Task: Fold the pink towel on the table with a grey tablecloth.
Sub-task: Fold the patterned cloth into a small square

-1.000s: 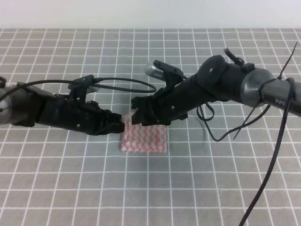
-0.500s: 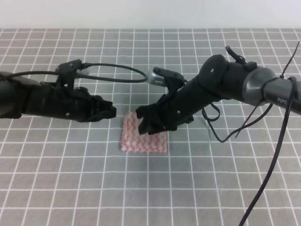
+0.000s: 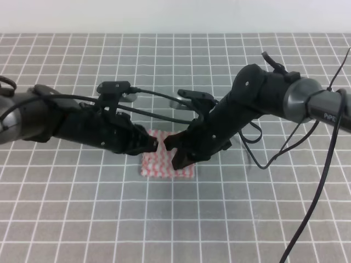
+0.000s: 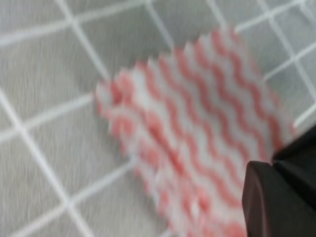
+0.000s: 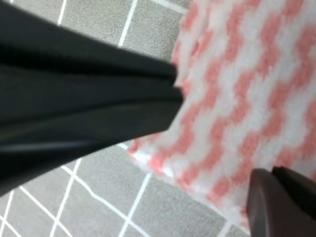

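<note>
The pink towel (image 3: 164, 169) lies folded into a small rectangle on the table with a grey tablecloth (image 3: 82, 219); both grippers cover its top half. My left gripper (image 3: 155, 146) reaches in from the left over the towel's upper left corner, its fingers closed to a point. From the right, my right gripper (image 3: 176, 158) sits low over the towel's upper middle, close to the left one. In the left wrist view the towel (image 4: 197, 138) lies flat, dark fingertips (image 4: 281, 197) together at its edge. In the right wrist view the towel (image 5: 237, 98) fills the right, fingertips (image 5: 281, 197) together.
A large dark shape (image 5: 74, 98), apparently the left arm's gripper, crosses the right wrist view. Black cables loop above the left arm (image 3: 153, 96) and hang from the right arm (image 3: 323, 181). Grey gridded cloth surrounds the towel. A white wall runs along the far edge.
The left gripper, drawn back to the left half a second ago, has moved right again over the towel. The right gripper has shifted slightly down and right. The towel stays folded.
</note>
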### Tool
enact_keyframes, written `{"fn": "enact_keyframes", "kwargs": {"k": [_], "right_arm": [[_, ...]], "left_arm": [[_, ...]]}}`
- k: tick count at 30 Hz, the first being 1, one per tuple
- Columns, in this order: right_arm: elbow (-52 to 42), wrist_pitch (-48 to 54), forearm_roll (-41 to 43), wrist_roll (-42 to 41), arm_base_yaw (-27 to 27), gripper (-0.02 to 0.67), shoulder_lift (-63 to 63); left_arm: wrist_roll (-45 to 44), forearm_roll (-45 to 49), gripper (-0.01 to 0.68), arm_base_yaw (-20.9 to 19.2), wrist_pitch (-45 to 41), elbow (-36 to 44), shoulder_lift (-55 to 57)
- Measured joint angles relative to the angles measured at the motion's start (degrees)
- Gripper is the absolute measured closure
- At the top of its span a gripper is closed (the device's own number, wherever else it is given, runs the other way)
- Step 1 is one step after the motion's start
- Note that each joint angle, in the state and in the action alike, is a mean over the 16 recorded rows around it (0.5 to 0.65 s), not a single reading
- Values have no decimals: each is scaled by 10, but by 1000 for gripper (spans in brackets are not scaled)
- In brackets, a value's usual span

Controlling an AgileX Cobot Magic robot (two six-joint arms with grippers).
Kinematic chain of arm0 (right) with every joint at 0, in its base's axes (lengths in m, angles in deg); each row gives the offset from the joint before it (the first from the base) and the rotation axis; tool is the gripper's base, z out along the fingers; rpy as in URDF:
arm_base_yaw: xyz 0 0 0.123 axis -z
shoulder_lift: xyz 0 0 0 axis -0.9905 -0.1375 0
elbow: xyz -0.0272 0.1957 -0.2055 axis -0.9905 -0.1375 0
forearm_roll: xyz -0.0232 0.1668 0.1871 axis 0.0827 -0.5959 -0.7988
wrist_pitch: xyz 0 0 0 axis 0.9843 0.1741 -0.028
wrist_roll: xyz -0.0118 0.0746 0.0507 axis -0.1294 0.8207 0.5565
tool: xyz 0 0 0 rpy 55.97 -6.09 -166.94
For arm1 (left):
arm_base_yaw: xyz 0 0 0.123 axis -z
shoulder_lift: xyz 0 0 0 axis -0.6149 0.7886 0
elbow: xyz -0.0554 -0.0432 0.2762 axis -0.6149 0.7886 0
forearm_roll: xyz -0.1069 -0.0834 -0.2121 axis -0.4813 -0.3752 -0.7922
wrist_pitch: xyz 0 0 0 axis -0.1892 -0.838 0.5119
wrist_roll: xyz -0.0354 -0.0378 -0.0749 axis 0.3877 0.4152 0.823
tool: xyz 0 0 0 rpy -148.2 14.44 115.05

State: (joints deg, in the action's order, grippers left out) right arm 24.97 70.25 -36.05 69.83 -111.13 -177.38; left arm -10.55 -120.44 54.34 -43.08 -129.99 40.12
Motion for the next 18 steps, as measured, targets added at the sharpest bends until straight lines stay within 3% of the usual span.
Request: {"fn": "enact_keyframes", "kwargs": {"k": [10,18], "right_arm": [[0,6,6,0,8,664,2],[0,16,6,-1,9,664,1]], "left_arm": [[60,86,674,4,-9,0,11],[68,99,674,1,-17,-2,15]]}}
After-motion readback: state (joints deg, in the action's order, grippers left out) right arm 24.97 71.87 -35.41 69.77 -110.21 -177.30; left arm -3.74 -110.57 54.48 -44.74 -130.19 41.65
